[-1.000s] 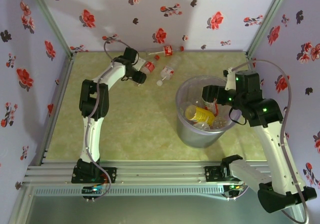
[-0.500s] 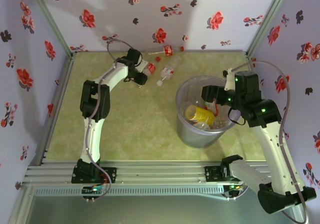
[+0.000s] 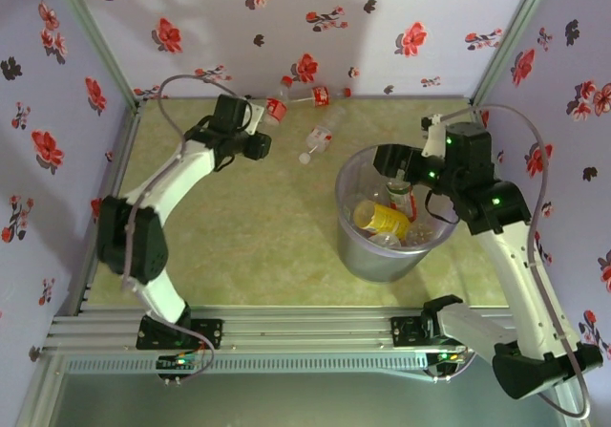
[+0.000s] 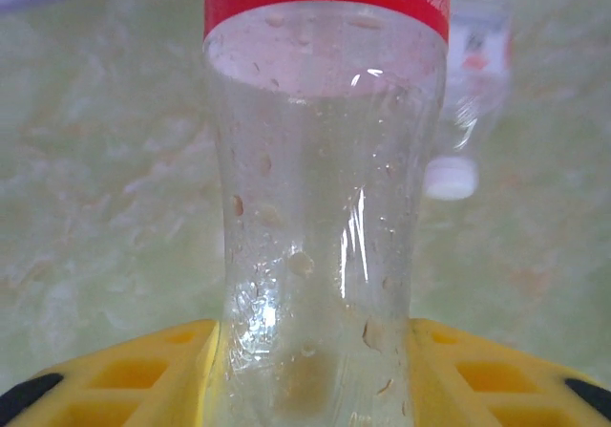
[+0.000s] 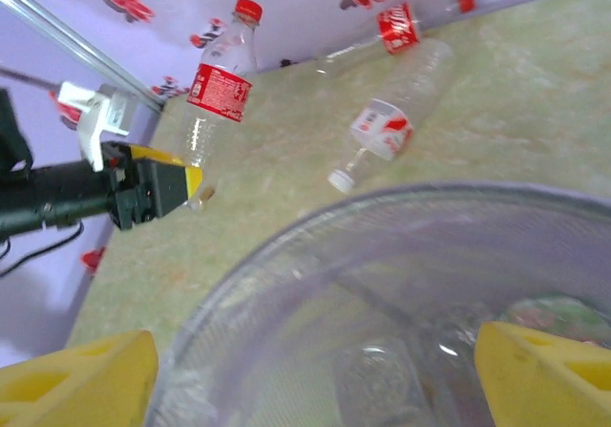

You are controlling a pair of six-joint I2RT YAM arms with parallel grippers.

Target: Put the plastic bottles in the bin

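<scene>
The left end effector (image 4: pixel 315 355) is clamped on a red-labelled bottle (image 4: pixel 325 207) near the back wall. The right end effector (image 5: pixel 310 374) hangs open over the bin (image 3: pixel 368 255), with a yellow bottle (image 3: pixel 382 219) inside.

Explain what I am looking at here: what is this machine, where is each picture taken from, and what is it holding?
Two robot arms are bolted at the near edge of a green table. One picture looks down from above and behind them. The other two come from a camera on each wrist, with that arm's yellow fingers in view. The left gripper is shut on a clear red-labelled bottle, held roughly upright. The right gripper hangs open over the bin, holding nothing. The bin already contains several bottles, including a yellow bottle. Two more lie on the table near the back wall: a white-capped bottle and a red-capped bottle.
</scene>
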